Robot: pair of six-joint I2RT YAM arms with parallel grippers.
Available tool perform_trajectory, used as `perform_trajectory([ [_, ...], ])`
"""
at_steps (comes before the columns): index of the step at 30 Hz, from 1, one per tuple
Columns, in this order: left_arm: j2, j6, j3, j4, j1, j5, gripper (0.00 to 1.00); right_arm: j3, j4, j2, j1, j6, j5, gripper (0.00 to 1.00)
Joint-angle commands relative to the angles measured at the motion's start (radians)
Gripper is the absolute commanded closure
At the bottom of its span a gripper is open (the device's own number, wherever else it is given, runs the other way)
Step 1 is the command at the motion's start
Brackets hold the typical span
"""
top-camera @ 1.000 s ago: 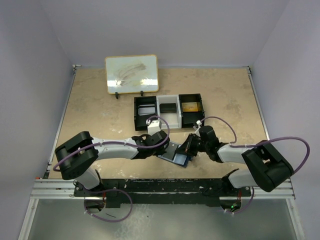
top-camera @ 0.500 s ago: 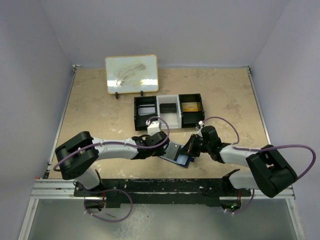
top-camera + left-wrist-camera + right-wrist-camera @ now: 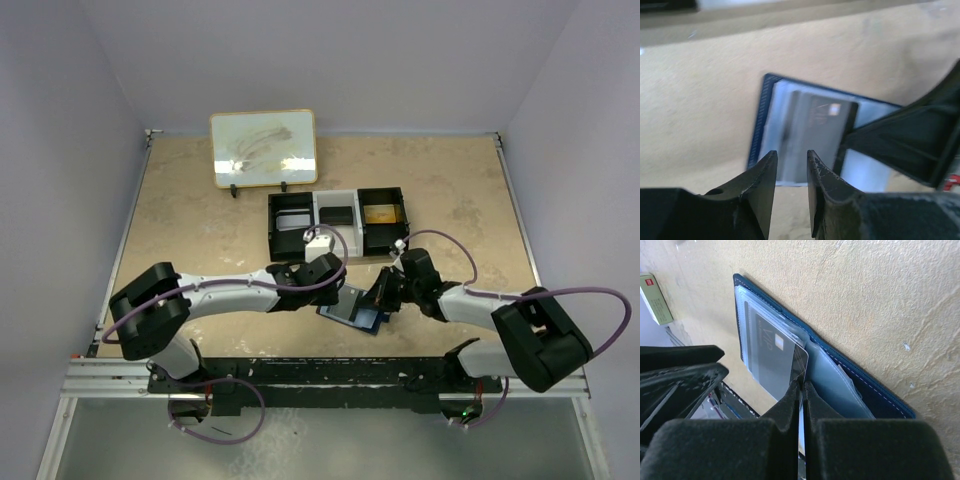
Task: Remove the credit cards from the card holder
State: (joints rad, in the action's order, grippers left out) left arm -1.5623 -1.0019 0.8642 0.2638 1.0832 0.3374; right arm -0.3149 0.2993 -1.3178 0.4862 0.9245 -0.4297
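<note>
The card holder point(image 3: 350, 312) lies open on the table point(image 3: 200, 220), six o'clock from the black tray point(image 3: 272, 228), a grey card point(image 3: 772, 360) jutting from its pocket. At its three o'clock the right gripper point(image 3: 801, 384), fingers pressed together, bears on the card's corner, likely steadying it. At nine o'clock the left gripper point(image 3: 790, 159) hovers, fingers slightly spread, empty.

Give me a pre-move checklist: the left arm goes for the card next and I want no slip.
1. Card holder open flat on the table: ok.
2. Grey card free of the holder: not ok, it lies in a pocket.
3. Left pincer open, nothing between its fingers: ok.
4. Left pincer lined up with the card's near edge: ok.
5. Right pincer shut, tips at the card's corner: ok.
6. Right pincer actually gripping the card: cannot tell.
</note>
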Motion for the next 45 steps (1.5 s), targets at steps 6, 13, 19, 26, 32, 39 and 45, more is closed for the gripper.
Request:
perform_trajectory([
  [6, -0.116, 0.059, 0.085, -0.063, 0.013, -0.095, 0.83, -0.01, -0.062, -0.011, -0.01, -0.037, 0.077, 1.0],
  [13, -0.154, 0.058, 0.047, 0.028, 0.04, -0.032, 0.91, -0.012, -0.089, 0.009, -0.01, -0.008, 0.112, 1.0],
  [19, -0.163, 0.034, 0.029, 0.087, 0.05, 0.02, 0.95, 0.038, -0.042, 0.105, -0.011, 0.059, 0.121, 0.99],
  [26, -0.165, 0.024, 0.03, 0.064, 0.054, 0.007, 0.95, 0.082, 0.111, 0.046, -0.011, 0.091, 0.02, 0.86],
  [32, -0.175, 0.022, 0.04, 0.06, 0.059, 0.0, 0.96, 0.117, 0.206, 0.016, -0.011, 0.131, 0.009, 0.64],
  [39, -0.176, 0.016, 0.039, 0.064, 0.06, 0.003, 0.97, 0.127, 0.266, 0.002, -0.011, 0.138, 0.006, 0.95],
  [45, -0.17, 0.007, 0.035, 0.084, 0.06, 0.025, 0.98, 0.087, 0.008, 0.166, -0.014, 0.078, 0.135, 1.0],
])
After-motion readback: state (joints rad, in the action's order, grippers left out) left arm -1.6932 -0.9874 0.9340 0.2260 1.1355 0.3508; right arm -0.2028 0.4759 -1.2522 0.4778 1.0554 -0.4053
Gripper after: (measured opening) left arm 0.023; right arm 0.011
